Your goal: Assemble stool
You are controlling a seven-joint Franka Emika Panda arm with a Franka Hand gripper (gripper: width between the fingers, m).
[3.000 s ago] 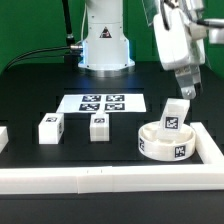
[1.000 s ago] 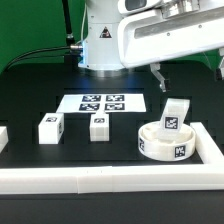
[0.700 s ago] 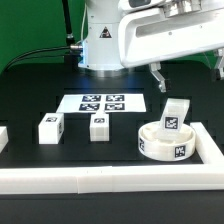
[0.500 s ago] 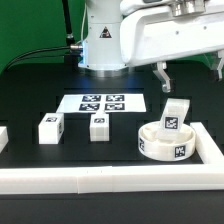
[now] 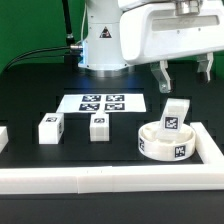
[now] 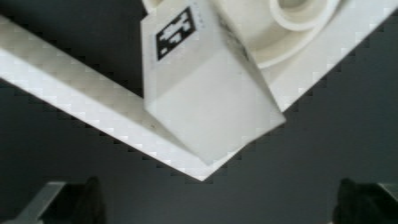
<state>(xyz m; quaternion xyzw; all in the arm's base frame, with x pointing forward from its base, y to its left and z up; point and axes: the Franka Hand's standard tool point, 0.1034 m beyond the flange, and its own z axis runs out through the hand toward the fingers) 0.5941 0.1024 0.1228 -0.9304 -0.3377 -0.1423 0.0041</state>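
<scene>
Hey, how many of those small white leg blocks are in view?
3. The first leg block and the second leg block sit apart on the table, in front of the marker board; the third leg block stands up from the seat. None seems hidden.

Free gap, blocked below
Open air between the spread fingers; beneath them a leg block rises from the round seat, border rail beside.

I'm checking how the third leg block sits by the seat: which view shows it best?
Exterior view: the whole leg block shows, tilted at the seat. The wrist view has it close but cropped, blurred.
</scene>
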